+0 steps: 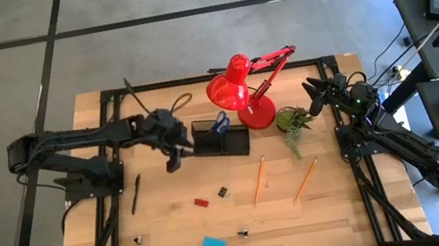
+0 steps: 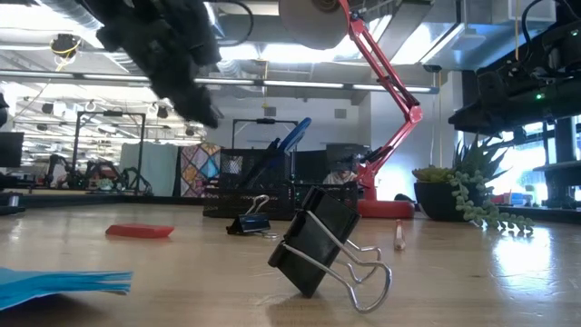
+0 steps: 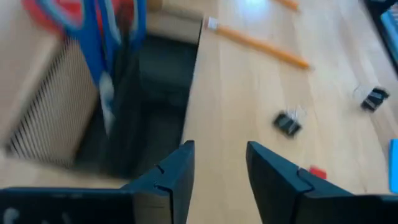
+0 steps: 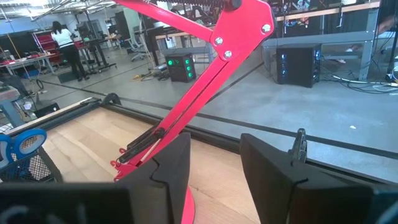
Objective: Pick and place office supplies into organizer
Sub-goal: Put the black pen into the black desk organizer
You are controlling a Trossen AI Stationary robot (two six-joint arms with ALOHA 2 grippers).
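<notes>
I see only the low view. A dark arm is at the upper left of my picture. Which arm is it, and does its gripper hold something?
Observer: It is the left arm. The left gripper hangs by the left end of the organizer, with its fingers open and nothing between them.
Operator: And where is the right arm?
Observer: The right gripper waits, open, at the table's right rear, beside the potted plant.
Operator: Where do the pencils lie?
Observer: One orange pencil and a second pencil lie on the bare wood right of centre, in front of the plant and outside the organizer.
</notes>
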